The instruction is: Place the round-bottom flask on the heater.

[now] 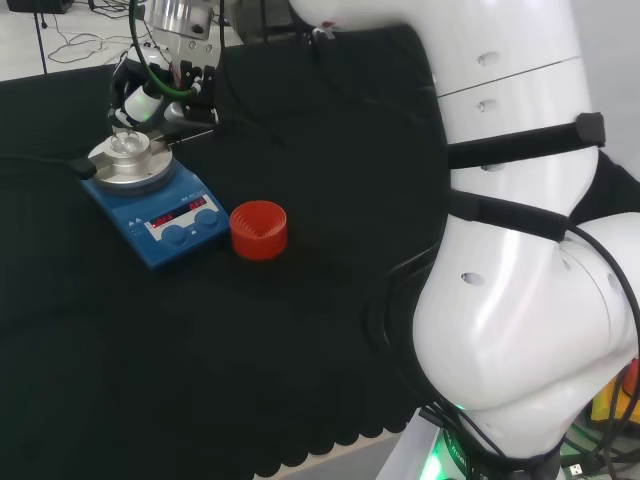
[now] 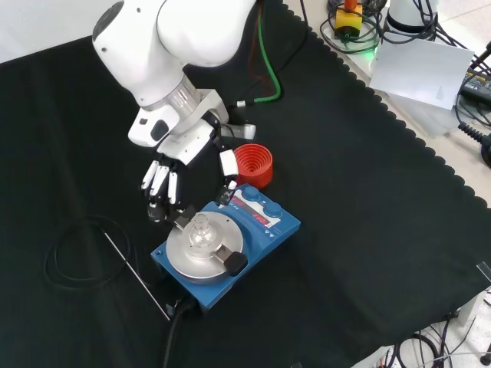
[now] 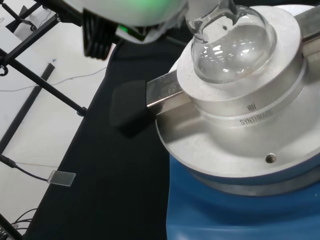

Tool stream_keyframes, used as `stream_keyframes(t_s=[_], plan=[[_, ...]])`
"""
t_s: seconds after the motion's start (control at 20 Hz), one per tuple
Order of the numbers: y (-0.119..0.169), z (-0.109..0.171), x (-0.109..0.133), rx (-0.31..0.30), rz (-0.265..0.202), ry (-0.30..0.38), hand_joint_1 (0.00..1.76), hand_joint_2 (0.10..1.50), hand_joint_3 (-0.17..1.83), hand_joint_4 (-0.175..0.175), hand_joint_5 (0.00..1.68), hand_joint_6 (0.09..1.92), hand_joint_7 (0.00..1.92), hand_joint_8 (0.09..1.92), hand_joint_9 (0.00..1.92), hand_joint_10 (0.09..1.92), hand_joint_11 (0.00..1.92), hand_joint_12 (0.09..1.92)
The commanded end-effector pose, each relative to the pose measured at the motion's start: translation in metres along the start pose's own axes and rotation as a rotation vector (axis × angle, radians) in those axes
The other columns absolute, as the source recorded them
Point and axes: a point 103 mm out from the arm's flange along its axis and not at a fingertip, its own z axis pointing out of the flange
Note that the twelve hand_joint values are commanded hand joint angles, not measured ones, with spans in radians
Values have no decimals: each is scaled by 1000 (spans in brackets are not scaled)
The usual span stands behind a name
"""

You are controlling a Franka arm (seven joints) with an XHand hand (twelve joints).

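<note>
Black cloth (image 2: 368, 230) covers most of the bench. Nearest in the front view, a thin metal rod (image 2: 136, 270) and a loop of black cable (image 2: 65, 261) lie on it to the left of the blue heater (image 2: 265, 230). On the heater's silver top block sits the round-bottom flask (image 2: 201, 230); the wrist view shows its clear bulb (image 3: 235, 45) settled in the block's hollow, neck up. Just beyond the heater stands the empty red ribbed ring (image 2: 254, 165), touching nothing. Above and behind the flask hangs the hand (image 2: 165, 180), its fingers (image 2: 157, 192) partly curled and pointing down, holding nothing, with a gap between them and the glass. By the look of it the flask is already placed and let go. What remains, I judge, is to lift the hand straight up and away without brushing the neck, since a knock could tip the flask out of its seat.
</note>
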Motion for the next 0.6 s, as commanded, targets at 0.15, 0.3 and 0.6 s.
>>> stream_keyframes(t_s=[0.15, 0.3, 0.6], plan=[[-47, -22, 6, -58, 32, -24, 960, 603, 722, -79, 740, 825, 196, 635, 456, 644, 215, 1389], [-66, -26, 9, -74, 37, -28, 955, 605, 723, -79, 739, 823, 195, 636, 455, 647, 215, 1391], [-103, -35, 16, -107, 52, -40, 949, 608, 722, -80, 735, 817, 193, 637, 452, 651, 214, 1392]])
